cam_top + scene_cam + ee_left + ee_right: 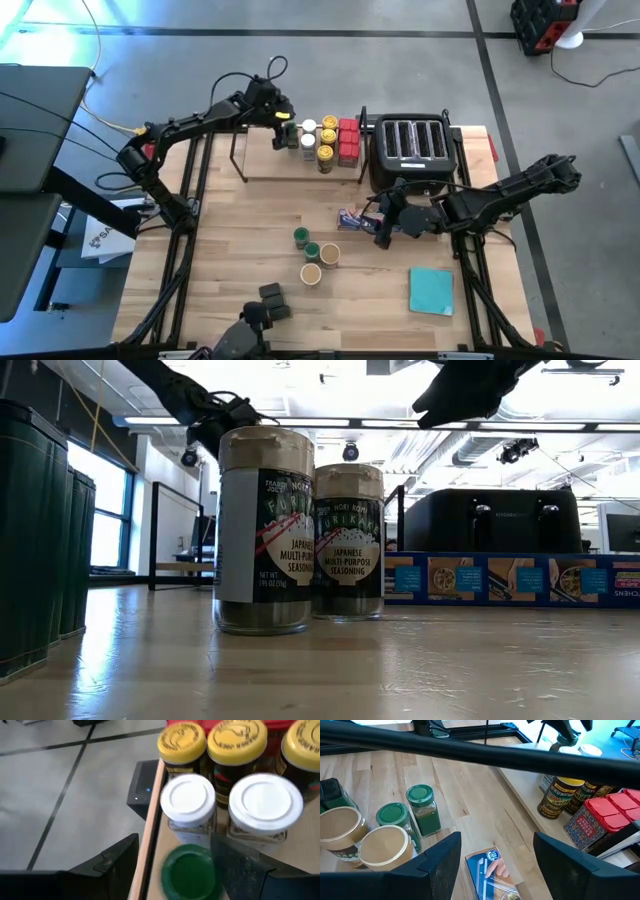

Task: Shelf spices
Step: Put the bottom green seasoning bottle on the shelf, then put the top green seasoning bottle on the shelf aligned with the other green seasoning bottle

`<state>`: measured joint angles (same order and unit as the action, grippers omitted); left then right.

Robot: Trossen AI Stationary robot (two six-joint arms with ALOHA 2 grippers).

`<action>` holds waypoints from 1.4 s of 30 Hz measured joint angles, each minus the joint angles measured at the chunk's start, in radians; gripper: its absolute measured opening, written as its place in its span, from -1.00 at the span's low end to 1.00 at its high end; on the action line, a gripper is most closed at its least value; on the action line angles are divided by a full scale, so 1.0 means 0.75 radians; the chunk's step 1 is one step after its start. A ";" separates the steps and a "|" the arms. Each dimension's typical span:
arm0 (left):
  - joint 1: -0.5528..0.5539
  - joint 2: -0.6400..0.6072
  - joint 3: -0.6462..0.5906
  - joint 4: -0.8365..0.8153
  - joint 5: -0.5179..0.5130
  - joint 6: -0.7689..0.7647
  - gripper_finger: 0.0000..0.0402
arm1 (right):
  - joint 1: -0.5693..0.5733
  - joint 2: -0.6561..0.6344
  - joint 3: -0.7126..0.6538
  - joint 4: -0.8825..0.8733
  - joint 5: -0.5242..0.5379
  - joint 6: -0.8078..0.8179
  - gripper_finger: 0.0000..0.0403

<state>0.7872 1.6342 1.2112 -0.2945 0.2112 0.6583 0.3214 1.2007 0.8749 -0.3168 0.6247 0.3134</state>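
The left hand [284,128] hangs over the shelf [262,172] at the left end of the row of spices, its two fingers [116,865] spread with a green-lidded jar [192,871] standing between them; whether the pads touch that jar cannot be told. Just beyond this hand stand two white-lidded jars [188,800] side by side, then three yellow-lidded jars [181,742], with red tins [348,140] past those toward the black toaster [411,150]. The white-lidded jars are pressed close against the green one, crowding the side of it away from the hand. The right hand [385,226] hovers high over the bench [250,225] in front of the toaster, fingers [437,860] wide apart and holding nothing, directly above the long blue box [490,872] lying flat. Just to this hand's side, toward the bench's near edge, cluster two green-lidded jars [422,807] and two tan-lidded jars [387,847], standing upright. Farther off near the front edge lie dark grey blocks [271,300], and on the hand's other side a teal pad [431,290].
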 joint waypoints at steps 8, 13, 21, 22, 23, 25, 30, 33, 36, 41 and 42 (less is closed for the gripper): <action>-0.038 -0.140 0.050 -0.261 -0.084 -0.047 0.20 | 0.000 0.000 0.001 -0.001 0.000 -0.001 0.21; -0.174 -0.346 -0.045 -0.479 -0.145 -0.191 0.20 | 0.000 0.000 0.001 -0.002 0.000 0.014 0.21; -0.724 -0.773 -0.472 -0.275 -0.380 -0.678 0.20 | 0.000 0.000 0.001 -0.001 0.006 0.028 0.21; -0.800 -0.814 -0.533 -0.201 -0.419 -0.745 0.20 | 0.000 0.000 0.001 -0.001 0.007 0.026 0.21; -0.875 -0.849 -0.593 -0.123 -0.458 -0.808 0.20 | 0.000 0.001 0.001 -0.001 0.007 0.024 0.21; -1.012 -0.898 -0.707 0.020 -0.527 -0.909 0.20 | 0.000 0.001 0.001 -0.001 0.009 0.012 0.21; -1.240 -0.893 -0.947 0.339 -0.635 -1.102 0.20 | 0.000 0.001 0.001 -0.001 0.010 0.010 0.21; -1.291 -0.843 -1.069 0.496 -0.638 -1.184 0.20 | 0.000 0.001 0.001 0.000 0.010 0.010 0.21; -1.296 -0.782 -1.145 0.643 -0.639 -1.225 0.20 | 0.000 0.001 0.001 0.001 0.010 0.010 0.21; -1.296 -0.680 -1.193 0.849 -0.621 -1.200 0.27 | -0.002 0.001 0.001 0.030 0.010 0.010 0.21; -1.295 -0.659 -1.192 0.873 -0.599 -1.171 0.29 | -0.003 0.001 0.001 0.040 0.010 0.010 0.21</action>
<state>-0.1844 1.1402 0.3168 0.3601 -0.2381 -0.2201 0.3190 1.2015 0.8753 -0.2869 0.6323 0.3209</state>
